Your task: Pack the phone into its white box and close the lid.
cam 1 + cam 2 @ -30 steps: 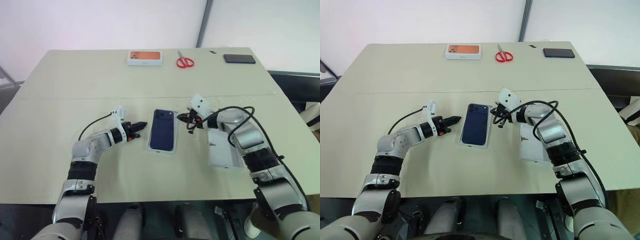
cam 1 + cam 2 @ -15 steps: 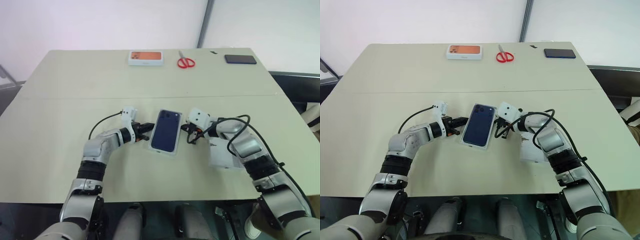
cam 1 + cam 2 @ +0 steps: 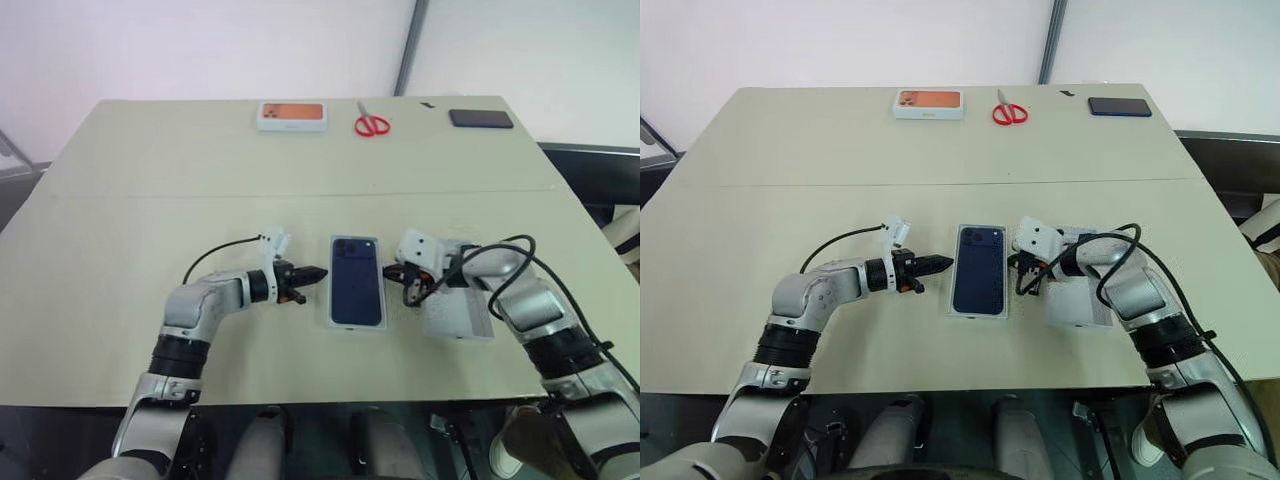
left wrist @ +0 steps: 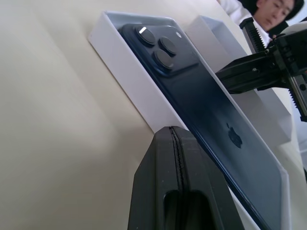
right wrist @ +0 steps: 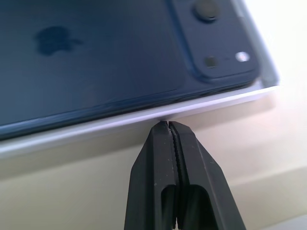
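Beige tabletop [image 3: 150, 230] is bearing the shallow white cardboard box [image 3: 357, 325], the navy-blue phone [image 3: 355, 282] lying inside. Both closed, empty grippers, left [image 3: 312, 272] and right [image 3: 400, 276], are flanking it, seemingly touching its walls; squaring it gently should ease fitting the white lid [image 3: 462, 318].

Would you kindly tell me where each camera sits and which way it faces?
Head views: high on the head, looking forward and down at the table; both arms show.
Left wrist view: low beside the white box, facing the phone; shut left gripper shows.
Right wrist view: from the opposite side; shut right gripper shows.
All share the phone in its box.
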Tool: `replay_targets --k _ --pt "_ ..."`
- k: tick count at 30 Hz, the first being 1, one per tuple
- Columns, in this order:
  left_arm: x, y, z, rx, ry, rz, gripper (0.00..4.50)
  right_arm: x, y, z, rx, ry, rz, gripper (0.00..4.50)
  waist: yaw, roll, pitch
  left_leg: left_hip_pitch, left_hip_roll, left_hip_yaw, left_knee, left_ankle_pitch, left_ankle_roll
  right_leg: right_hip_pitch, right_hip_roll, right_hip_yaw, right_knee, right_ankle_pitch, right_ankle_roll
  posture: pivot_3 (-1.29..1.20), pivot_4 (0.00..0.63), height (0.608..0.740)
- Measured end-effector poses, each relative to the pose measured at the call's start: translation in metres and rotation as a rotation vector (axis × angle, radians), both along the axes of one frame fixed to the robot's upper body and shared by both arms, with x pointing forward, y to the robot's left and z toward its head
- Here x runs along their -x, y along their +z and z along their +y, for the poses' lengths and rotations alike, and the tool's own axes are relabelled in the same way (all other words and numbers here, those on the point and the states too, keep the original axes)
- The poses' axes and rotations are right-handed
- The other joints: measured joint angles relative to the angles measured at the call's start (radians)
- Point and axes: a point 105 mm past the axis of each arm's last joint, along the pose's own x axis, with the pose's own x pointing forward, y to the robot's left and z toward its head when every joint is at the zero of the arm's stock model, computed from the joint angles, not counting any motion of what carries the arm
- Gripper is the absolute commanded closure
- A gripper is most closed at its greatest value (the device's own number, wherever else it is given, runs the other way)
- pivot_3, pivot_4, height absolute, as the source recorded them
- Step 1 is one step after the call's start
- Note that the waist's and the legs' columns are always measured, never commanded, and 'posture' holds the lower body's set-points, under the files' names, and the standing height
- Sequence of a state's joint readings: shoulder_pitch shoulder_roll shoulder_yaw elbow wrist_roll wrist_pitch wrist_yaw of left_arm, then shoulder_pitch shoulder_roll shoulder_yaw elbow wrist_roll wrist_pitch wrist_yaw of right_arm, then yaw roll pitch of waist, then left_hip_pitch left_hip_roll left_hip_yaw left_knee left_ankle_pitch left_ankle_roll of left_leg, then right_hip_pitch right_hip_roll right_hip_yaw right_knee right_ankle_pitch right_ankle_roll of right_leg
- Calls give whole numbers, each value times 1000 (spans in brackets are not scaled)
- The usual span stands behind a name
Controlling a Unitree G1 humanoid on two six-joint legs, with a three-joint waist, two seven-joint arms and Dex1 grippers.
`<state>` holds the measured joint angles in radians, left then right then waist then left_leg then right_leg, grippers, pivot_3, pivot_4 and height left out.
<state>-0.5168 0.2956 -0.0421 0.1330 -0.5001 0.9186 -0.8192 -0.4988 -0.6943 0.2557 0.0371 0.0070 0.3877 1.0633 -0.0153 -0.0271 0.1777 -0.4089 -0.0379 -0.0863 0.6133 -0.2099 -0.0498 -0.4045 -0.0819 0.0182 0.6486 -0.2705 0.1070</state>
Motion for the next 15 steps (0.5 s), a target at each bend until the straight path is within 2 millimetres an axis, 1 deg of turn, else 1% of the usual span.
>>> replay_targets --k 4,11,15 --pt "3 6 2 -12 -61 1 4500 1 0 -1 -6 -6 5 4451 1 0 0 0 0 0 0 0 0 0 0 0 0 0 0 0 150 740" --pt "10 4 -13 16 -117 37 4500 4 4 -11 4 -31 5 4451 5 0 0 0 0 0 0 0 0 0 -1 0 0 0 0 0 150 740" --pt "13 10 -25 32 -173 23 4500 10 6 -13 4 -22 10 4451 4 0 0 0 0 0 0 0 0 0 -1 0 0 0 0 0 150 740"
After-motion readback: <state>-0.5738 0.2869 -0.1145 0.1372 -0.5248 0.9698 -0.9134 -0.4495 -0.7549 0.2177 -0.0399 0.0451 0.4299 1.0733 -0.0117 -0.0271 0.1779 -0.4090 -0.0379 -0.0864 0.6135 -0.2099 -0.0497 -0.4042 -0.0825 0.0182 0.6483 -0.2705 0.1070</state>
